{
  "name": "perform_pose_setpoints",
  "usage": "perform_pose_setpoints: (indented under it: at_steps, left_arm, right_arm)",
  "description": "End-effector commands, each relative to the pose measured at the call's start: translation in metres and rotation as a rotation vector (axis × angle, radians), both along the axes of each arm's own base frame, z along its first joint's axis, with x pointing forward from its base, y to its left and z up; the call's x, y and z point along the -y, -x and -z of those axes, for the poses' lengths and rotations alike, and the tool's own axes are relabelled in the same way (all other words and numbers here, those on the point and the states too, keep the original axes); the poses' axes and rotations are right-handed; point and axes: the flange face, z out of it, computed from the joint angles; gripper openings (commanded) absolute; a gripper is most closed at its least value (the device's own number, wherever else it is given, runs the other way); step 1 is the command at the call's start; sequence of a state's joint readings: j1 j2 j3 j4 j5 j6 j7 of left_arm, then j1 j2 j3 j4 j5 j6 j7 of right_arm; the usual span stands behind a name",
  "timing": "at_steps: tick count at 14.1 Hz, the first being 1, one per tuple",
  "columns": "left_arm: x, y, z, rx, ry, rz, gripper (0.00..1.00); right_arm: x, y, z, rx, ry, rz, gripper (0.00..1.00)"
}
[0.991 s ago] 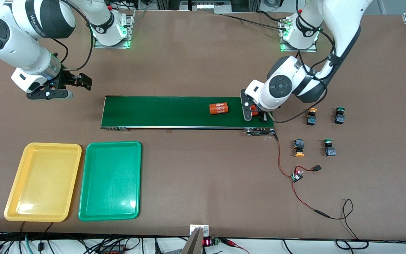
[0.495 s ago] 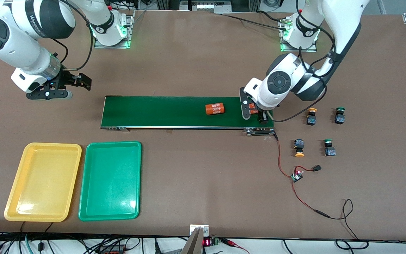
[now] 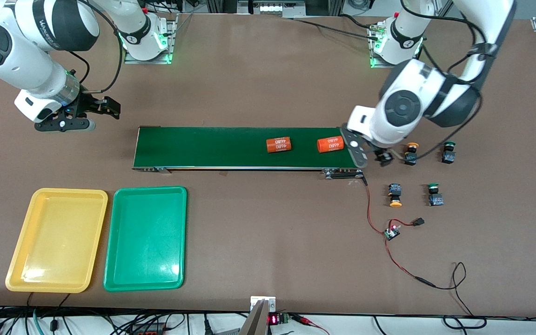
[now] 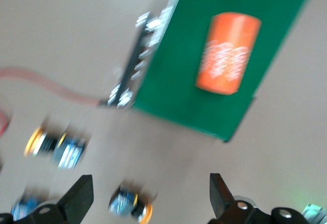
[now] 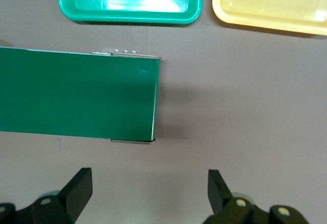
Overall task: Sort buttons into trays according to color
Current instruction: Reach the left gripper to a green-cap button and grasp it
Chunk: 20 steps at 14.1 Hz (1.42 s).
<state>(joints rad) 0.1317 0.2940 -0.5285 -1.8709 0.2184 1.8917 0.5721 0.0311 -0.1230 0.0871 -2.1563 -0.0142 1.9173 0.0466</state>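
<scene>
Two-arm sorting station. The left tool (image 3: 376, 158) hangs released and empty over the desk (image 3: 268, 232) at the left-arm end of the belt (image 3: 212, 147), just beside a yellow-capped button (image 3: 411, 155); its fingers (image 4: 80, 198) stand wide apart in the left wrist view. Two orange cylinders (image 3: 279, 144) (image 3: 330, 144) lie on the belt, the second near the left-arm end. Four buttons rest on the desk off that end: the yellow-capped one and a green-capped one (image 3: 448, 153) farther from the front camera, another yellow-capped (image 3: 394, 195) and another green-capped (image 3: 435, 195) nearer to it. The yellow tray (image 3: 16, 274) and green tray (image 3: 175, 274) sit side by side, nearer the camera than the belt, toward the right arm's end. The right tool (image 3: 103, 109), released, waits above the desk off the belt's right-arm end.
</scene>
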Motion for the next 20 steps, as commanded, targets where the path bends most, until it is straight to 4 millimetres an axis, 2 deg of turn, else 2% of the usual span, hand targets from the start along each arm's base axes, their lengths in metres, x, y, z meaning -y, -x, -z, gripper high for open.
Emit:
perform_pose_setpoints:
  at_steps: [1, 3, 4, 6, 8, 10, 14, 16, 18, 20]
  left_arm:
    - [-0.052, -0.024, -0.029, 0.027, -0.054, -0.189, 1.0]
    - [-0.09, -0.044, -0.044, 0.051, -0.027, -0.309, 1.0]
    - [-0.111, -0.049, -0.044, 0.042, -0.004, -0.388, 1.0]
    - [-0.159, -0.055, -0.033, 0.01, 0.042, -0.572, 1.0]
    - [-0.195, -0.066, -0.018, 0.048, 0.039, -0.687, 1.0]
    - [-0.213, -0.081, 0.002, 0.146, 0.05, -0.722, 1.0]
    - [-0.246, -0.097, 0.076, 0.202, 0.042, -0.767, 1.0]
    - [-0.262, -0.093, 0.106, 0.182, 0.017, -0.793, 1.0]
    - [-0.259, -0.084, 0.139, 0.174, 0.017, -0.795, 1.0]
    - [-0.259, -0.076, 0.161, 0.197, 0.028, -0.799, 1.0]
  right_arm:
    - [0.001, -0.003, -0.002, -0.003, -0.005, -0.013, 1.0]
    - [0.001, -0.003, -0.002, -0.003, -0.005, -0.013, 1.0]
    - [0.001, -0.003, -0.002, -0.003, -0.005, -0.013, 1.0]
    - [0.001, -0.003, -0.002, -0.003, -0.005, -0.013, 1.0]
    - [0.001, -0.003, -0.002, -0.003, -0.005, -0.013, 1.0]
    - [0.001, -0.003, -0.002, -0.003, -0.005, -0.013, 1.0]
    - [0.001, -0.003, -0.001, -0.005, -0.005, -0.013, 1.0]
    - [0.001, -0.003, -0.001, -0.006, -0.005, -0.013, 1.0]
    - [0.001, -0.003, -0.001, -0.006, -0.005, -0.013, 1.0]
    - [0.001, -0.003, -0.001, -0.005, -0.005, -0.013, 1.0]
